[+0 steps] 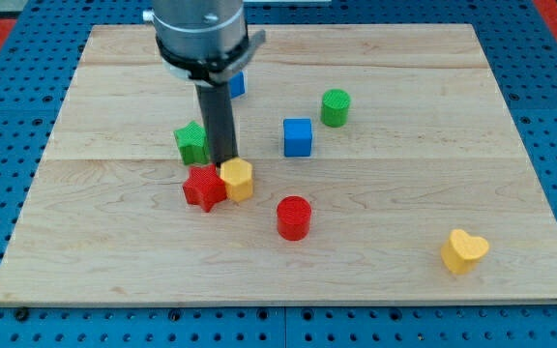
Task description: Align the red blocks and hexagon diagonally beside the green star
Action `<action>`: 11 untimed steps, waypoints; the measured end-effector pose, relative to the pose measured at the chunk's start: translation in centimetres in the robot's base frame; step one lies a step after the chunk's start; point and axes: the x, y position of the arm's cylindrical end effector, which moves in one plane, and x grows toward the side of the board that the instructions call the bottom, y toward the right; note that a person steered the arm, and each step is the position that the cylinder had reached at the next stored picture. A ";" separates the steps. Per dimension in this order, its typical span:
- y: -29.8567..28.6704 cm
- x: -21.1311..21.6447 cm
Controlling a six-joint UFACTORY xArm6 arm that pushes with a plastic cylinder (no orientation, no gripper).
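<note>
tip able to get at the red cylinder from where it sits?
Probably yes. My tip sits at the red star and yellow hexagon; the red cylinder lies toward the view's bottom right, past the hexagon, otherwise unobstructed.

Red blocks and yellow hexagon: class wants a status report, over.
My tip down behind red star and yellow hexagon, which touch. Green star just above them. Red cylinder apart, lower right. Nothing between.
</note>
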 end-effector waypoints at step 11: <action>-1.5 -1.8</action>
